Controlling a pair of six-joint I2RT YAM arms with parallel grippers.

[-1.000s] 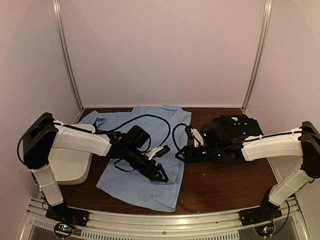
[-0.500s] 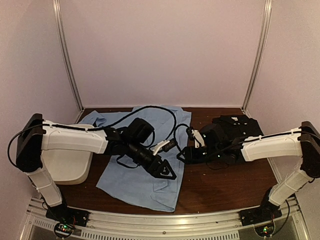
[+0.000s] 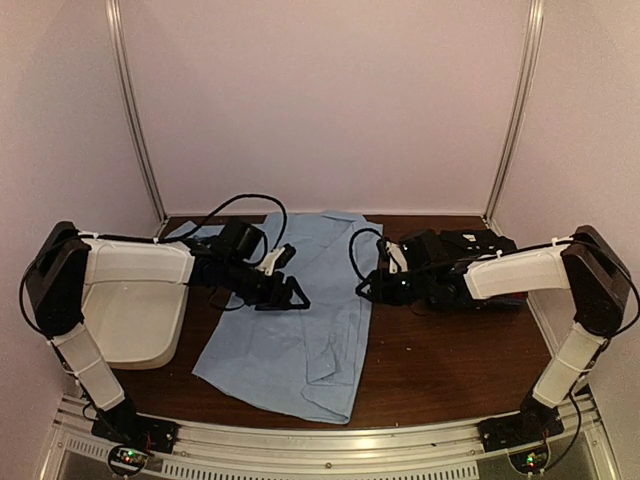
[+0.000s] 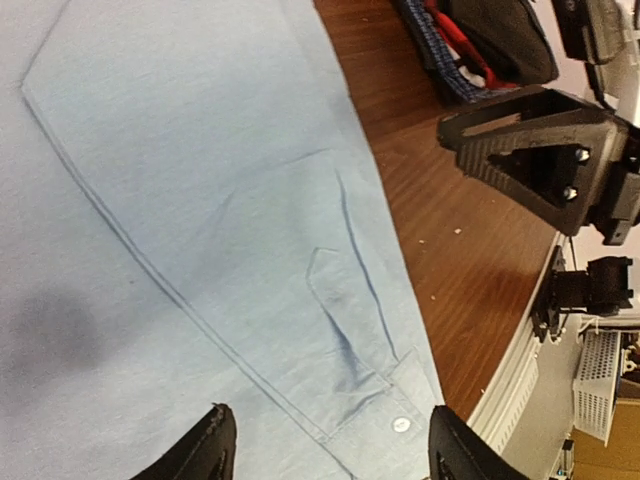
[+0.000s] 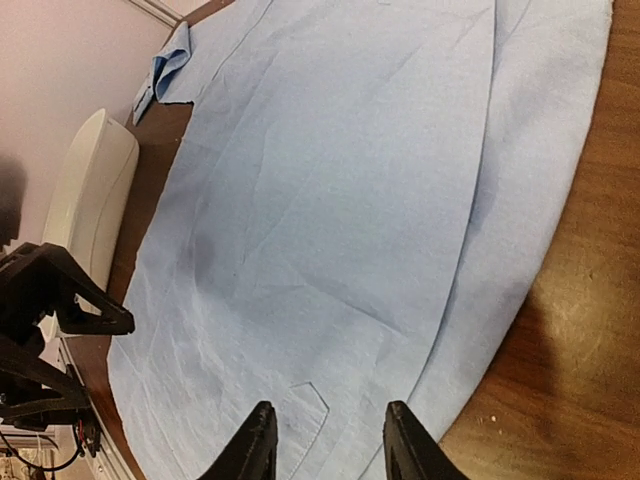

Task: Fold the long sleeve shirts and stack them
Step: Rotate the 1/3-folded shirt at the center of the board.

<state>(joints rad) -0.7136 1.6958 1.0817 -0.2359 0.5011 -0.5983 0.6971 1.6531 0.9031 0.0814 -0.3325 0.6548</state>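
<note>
**Current state.** The left gripper (image 4: 328, 440) is spread open and holds nothing. The light blue shirt (image 3: 290, 350) lies flat directly beneath it. A sleeve is laid slantwise across the shirt body, and its buttoned cuff (image 4: 400, 424) sits just below and between the fingertips. The right gripper (image 5: 328, 430) is likewise open and empty, hovering above the shirt edge nearest to it, with bare table (image 3: 450, 360) on its outer side. The stack of folded shirts (image 3: 470, 248) sits behind the right gripper, under its forearm. The white tub (image 3: 130, 320) sits behind the left gripper, beneath that arm.

**Procedure (judged).** The shirt appears partly narrowed, and the lengthwise fold seems incomplete.
1. Lower each gripper onto the cloth edge below it, not onto the middle of the panel.
2. Pinch all layers together, sleeve included. Gripping a single layer will likely drag the rest askew.
3. Lift low and move both grippers at an equal pace so that the crease runs straight.
4. Release only once the cloth lies flat.

**Caution.** The two grippers are near each other over the shirt, so keep their paths apart.
</note>
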